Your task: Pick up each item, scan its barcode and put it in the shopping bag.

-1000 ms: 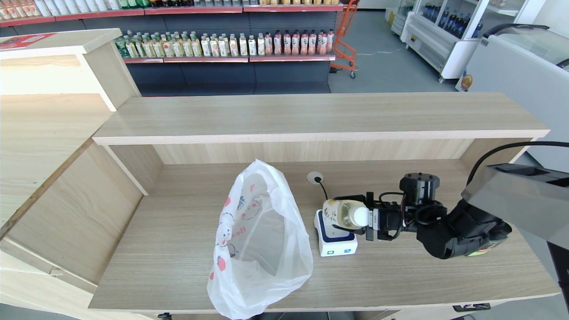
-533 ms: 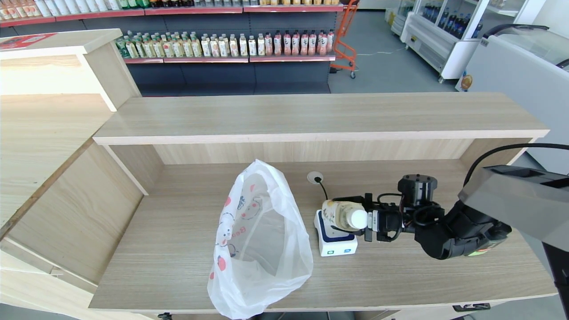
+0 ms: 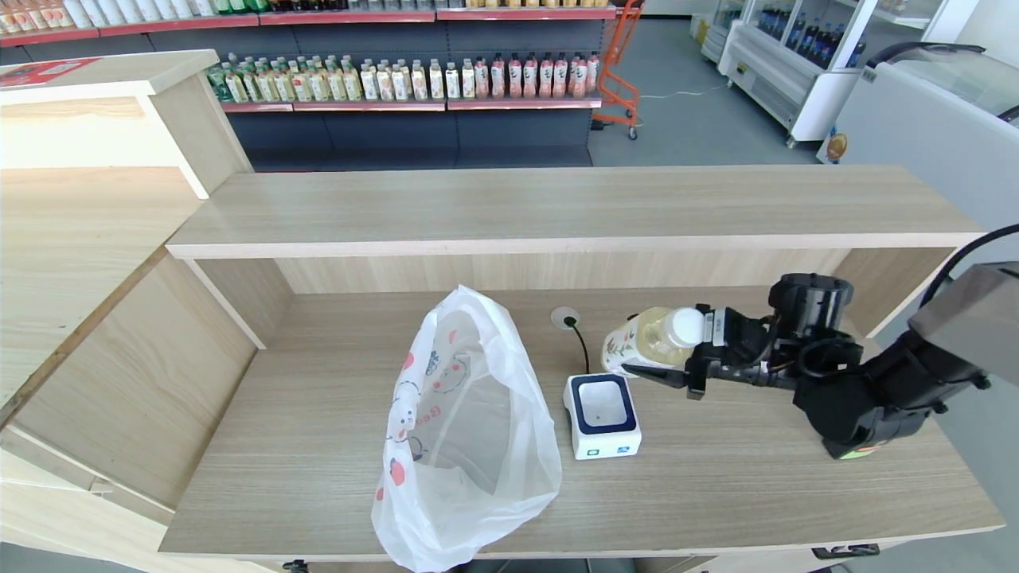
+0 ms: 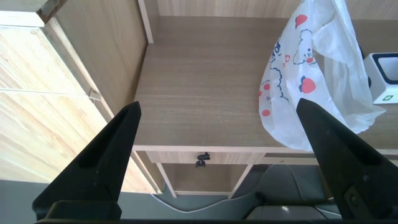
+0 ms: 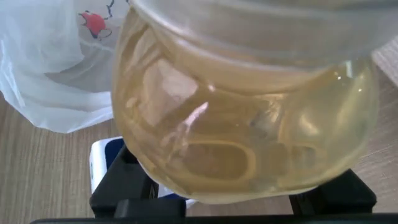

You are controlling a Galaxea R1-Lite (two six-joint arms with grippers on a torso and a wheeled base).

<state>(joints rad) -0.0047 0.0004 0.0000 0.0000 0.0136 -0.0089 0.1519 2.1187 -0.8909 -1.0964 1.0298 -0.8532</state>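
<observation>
The right tool (image 3: 661,354), clamped on the bottle (image 3: 633,342), has swung from over the scanner (image 3: 603,414) toward the frame's right, farther from the shopping bag (image 3: 466,430) at lower centre. The bag's limp mouth could snag the bottle or fold shut on entry. The left wrist view adds the left tool (image 4: 217,109), spread open and facing the bag's drooping side.

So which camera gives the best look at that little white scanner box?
The head view: the scanner sits whole on the counter, its dark window facing up. The left wrist view catches just its corner beside the bag; the right wrist view shows a sliver past the bottle.
</observation>
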